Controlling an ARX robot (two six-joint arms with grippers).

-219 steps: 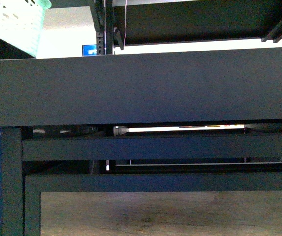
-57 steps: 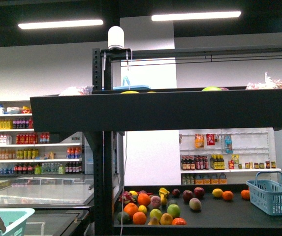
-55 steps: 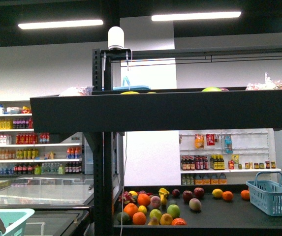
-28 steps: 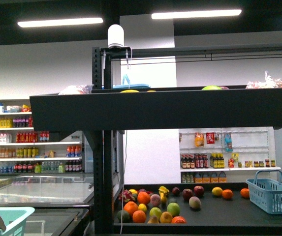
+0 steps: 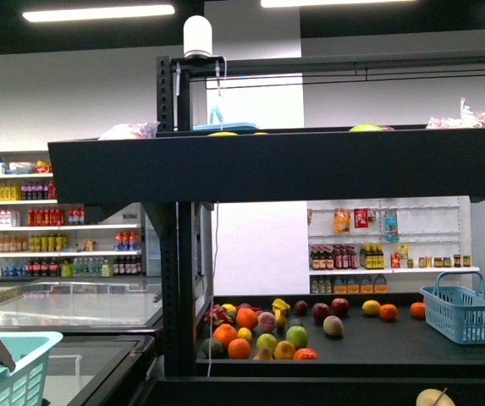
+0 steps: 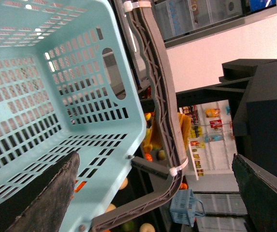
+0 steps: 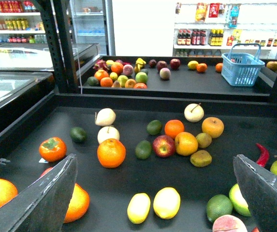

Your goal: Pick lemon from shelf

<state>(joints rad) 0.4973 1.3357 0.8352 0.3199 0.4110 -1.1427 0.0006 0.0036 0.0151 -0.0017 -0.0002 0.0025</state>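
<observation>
The shelf (image 5: 276, 169) is a black metal rack with deep-lipped dark tiers. In the right wrist view one tier (image 7: 254, 159) holds loose fruit. The lemon (image 7: 167, 202), plain yellow and oval, lies near the tier's front, touching a slimmer yellow oval fruit (image 7: 138, 208). My right gripper (image 7: 153, 157) hovers open above that tier, nothing between its fingers, with the lemon just short of the gap. My left gripper (image 6: 155, 154) is open beside a teal basket (image 6: 56, 96), whose grey handle (image 6: 162, 121) runs across the gap. Neither gripper shows in the front view.
Oranges (image 7: 111, 152), a red apple (image 7: 164, 146), pears, green fruit and a red chilli (image 7: 262, 154) lie around the lemon. A farther tier carries more fruit (image 5: 263, 331) and a small blue basket (image 5: 460, 311). White wall shelves of bottles (image 5: 47, 228) stand behind.
The front view was filled by a dark tier lip 3.9 s ago. Since half a second ago the rack has slid up in it, and a pale fruit shows at the bottom.
</observation>
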